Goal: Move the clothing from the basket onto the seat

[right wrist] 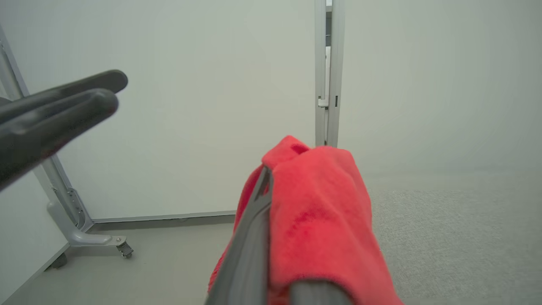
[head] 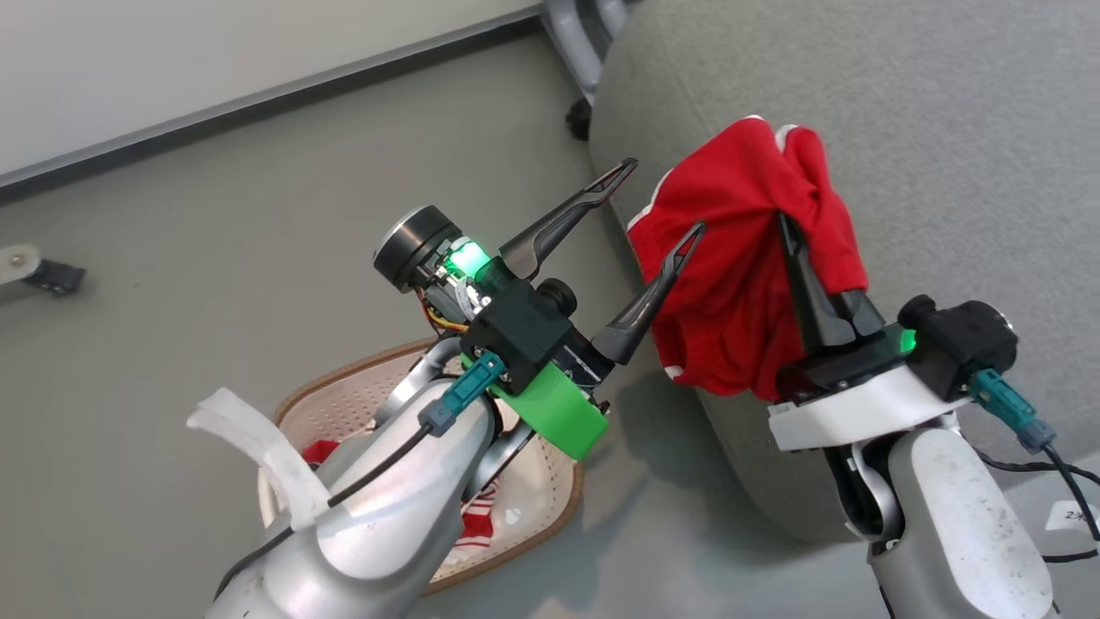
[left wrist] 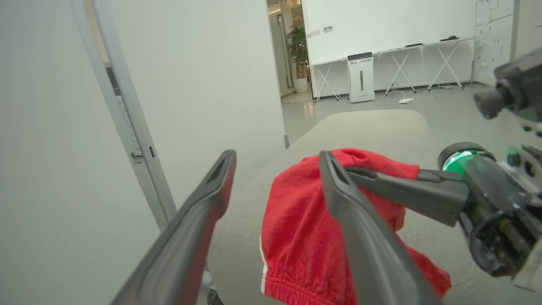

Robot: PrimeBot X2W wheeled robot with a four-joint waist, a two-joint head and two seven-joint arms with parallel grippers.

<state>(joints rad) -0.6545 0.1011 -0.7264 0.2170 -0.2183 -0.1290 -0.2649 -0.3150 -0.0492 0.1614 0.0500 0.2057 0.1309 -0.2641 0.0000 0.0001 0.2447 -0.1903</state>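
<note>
My right gripper (head: 785, 223) is shut on a plain red garment with white trim (head: 739, 258), which bunches over its fingers and hangs at the left edge of the grey seat (head: 945, 129). In the left wrist view that garment (left wrist: 296, 228) drapes down onto the seat (left wrist: 372, 127). In the right wrist view the garment (right wrist: 322, 203) covers one finger. My left gripper (head: 666, 196) is open just left of the cloth, holding nothing. The basket (head: 563, 507) stands on the floor under my left forearm. Another red garment with white stripes (head: 477, 520) lies inside it, mostly hidden by the arm.
A grey stand leg with a black caster (head: 580, 116) sits by the seat's far left corner. Another caster (head: 39, 271) lies at the far left on the floor. A white wall with a dark baseboard (head: 258, 99) runs behind. A black cable (head: 1066, 481) hangs by my right wrist.
</note>
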